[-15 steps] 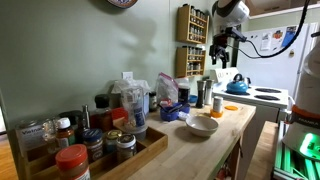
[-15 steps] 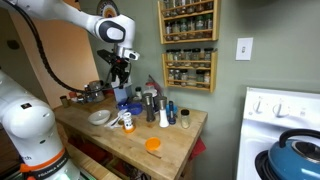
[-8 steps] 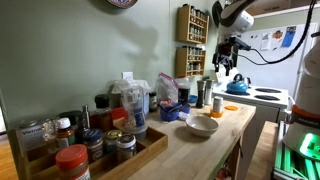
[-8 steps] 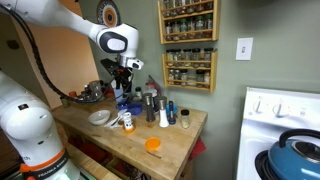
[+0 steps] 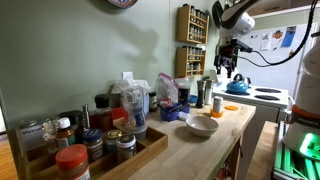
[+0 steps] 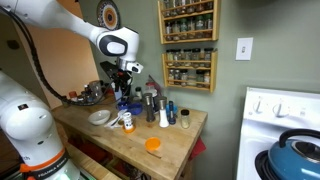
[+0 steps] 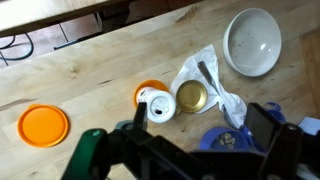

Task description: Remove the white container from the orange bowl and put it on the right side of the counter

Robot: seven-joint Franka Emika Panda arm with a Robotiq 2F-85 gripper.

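The wooden counter [image 7: 90, 60] is crowded. The white container [image 7: 158, 106] sits in the orange bowl [image 7: 143, 91], at 12 o'clock from the gripper [image 7: 178, 135], which hangs wide open and empty, likely lining up to grab it.

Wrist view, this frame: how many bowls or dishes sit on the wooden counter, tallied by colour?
Orange: 2 (the orange bowl with the white container, and a separate orange dish)
Cream-white: 1 (the cream-white bowl)
Blue: 1 (the blue bowl)
Total: 4
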